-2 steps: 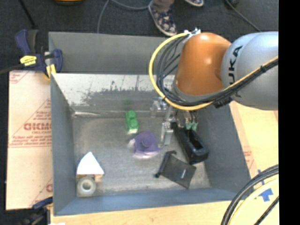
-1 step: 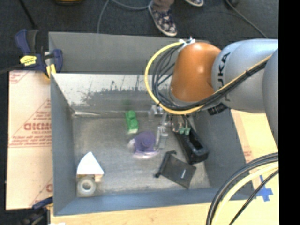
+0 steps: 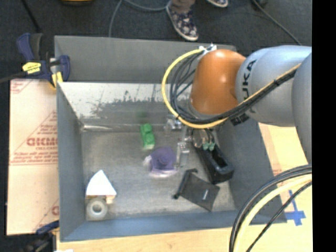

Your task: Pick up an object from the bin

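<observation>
My gripper (image 3: 184, 143) hangs under the arm's orange cover in the middle of the bin, its lower end right beside a purple rounded thing (image 3: 161, 160) that lies just to its left. A green block (image 3: 147, 134) lies up and to the left of the purple thing. Just below the gripper sits a flat black square piece (image 3: 197, 191), and to its right a black oblong thing (image 3: 217, 165).
A white wedge-shaped thing (image 3: 101, 185) and a small clear tape roll (image 3: 97, 209) lie in the bin's near left corner. The arm and its cables cover the bin's upper right part.
</observation>
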Action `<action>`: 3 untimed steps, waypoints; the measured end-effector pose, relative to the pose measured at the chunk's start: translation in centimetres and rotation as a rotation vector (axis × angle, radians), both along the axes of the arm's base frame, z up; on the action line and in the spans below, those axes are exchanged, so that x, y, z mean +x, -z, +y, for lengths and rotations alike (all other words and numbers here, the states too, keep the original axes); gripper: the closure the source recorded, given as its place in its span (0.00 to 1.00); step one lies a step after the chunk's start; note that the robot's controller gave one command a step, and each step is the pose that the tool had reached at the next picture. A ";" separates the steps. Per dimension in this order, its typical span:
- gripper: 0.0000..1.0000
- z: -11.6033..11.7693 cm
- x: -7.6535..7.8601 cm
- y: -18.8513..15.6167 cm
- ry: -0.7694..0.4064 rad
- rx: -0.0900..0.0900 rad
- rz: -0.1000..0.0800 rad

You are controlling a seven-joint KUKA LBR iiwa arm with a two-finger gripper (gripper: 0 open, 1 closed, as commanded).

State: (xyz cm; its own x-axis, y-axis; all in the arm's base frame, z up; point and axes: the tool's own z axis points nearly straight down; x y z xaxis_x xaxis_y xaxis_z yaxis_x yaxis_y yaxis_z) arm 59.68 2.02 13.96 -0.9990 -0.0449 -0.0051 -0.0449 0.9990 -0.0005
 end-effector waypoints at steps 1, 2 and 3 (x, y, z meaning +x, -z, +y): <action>0.00 0.3 -1.5 1.5 0.149 0.002 0.002; 0.00 0.3 -1.0 6.9 0.084 0.000 0.002; 1.00 0.6 -1.9 6.9 0.191 0.002 0.003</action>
State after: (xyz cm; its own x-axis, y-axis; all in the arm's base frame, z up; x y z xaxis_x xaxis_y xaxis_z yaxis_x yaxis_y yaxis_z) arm 57.76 2.60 7.09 -0.9893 0.1456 -0.0023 0.1456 0.9893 0.0010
